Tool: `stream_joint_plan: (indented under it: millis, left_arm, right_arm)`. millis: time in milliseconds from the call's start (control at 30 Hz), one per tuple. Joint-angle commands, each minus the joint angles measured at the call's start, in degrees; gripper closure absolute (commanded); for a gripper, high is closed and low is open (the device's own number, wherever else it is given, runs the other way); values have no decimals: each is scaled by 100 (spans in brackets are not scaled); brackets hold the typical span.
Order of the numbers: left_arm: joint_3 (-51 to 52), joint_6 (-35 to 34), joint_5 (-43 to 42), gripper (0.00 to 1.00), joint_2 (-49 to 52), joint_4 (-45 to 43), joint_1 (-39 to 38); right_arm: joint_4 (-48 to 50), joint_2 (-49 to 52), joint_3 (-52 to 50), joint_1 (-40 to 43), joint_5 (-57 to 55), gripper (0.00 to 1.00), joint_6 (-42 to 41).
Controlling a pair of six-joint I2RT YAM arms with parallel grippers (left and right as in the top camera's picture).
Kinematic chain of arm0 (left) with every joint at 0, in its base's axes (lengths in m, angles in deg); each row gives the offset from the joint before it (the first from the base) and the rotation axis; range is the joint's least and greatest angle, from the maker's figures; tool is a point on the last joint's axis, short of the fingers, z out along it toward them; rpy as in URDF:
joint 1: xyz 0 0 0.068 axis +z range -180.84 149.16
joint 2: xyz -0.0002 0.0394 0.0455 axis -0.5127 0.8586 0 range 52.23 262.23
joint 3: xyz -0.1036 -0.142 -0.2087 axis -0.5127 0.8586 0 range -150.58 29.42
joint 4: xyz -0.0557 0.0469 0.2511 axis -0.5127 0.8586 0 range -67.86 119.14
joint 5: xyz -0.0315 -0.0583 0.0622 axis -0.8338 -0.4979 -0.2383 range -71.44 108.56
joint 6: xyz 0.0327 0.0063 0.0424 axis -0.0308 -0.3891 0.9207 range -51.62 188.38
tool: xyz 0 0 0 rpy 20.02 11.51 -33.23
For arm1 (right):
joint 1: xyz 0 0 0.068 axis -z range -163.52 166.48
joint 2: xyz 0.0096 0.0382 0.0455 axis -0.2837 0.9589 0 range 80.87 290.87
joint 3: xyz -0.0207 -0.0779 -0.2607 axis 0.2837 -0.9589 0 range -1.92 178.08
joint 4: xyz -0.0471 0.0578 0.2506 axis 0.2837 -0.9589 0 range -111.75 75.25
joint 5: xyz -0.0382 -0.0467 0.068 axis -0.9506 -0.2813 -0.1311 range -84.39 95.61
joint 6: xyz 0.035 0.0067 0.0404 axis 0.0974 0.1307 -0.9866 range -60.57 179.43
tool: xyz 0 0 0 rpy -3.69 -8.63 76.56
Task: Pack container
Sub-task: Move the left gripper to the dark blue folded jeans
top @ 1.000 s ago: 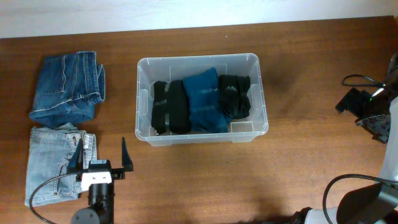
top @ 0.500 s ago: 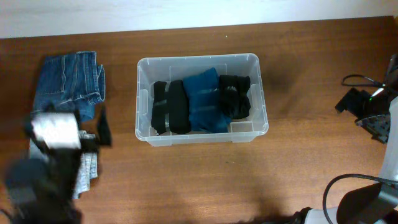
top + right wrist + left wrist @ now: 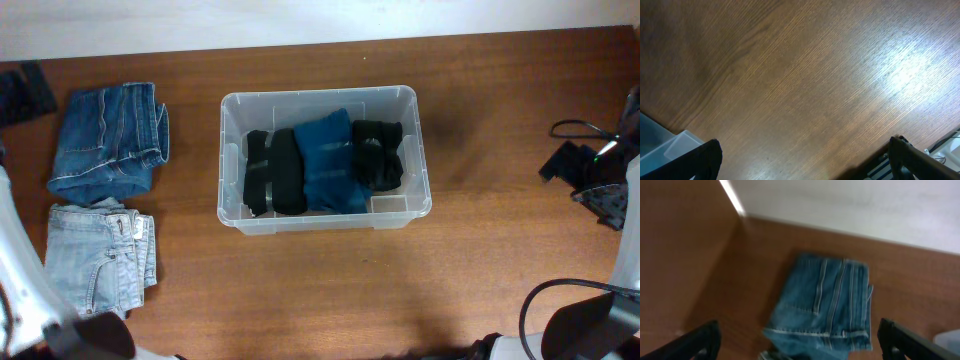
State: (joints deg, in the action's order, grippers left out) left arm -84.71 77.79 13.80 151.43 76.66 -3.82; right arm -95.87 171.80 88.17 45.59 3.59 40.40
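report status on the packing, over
Left gripper open, empty, facing dark jeans. Right gripper open, empty, over table. Container holds folded dark garments; light jeans outside too. Opening unobstructed.

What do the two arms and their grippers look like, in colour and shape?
The left arm is a white rounded tube with a dark grey joint low down. The right arm is white too, with black parts and looping black cables near it. The left gripper and right gripper both have flat matte black fingers. No markings are readable.
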Motion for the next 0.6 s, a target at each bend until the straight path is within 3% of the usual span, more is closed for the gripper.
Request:
stream_joint_plan:
  millis: [0,167,333,567]
  left_arm:
    - [-120,33,-1388,0,623,44,579]
    - [-120,83,-2221,0,1322,24,1211]
    - [-120,833,-2441,0,1998,9,1602]
    - [-120,831,-3383,0,2835,-133,1843]
  right_arm:
    - [-2,15,9,22,-9,1,-4]
    - [-2,15,9,22,-9,2,-4]
    - [-2,15,9,22,-9,2,-4]
    - [-2,15,9,22,-9,2,-4]
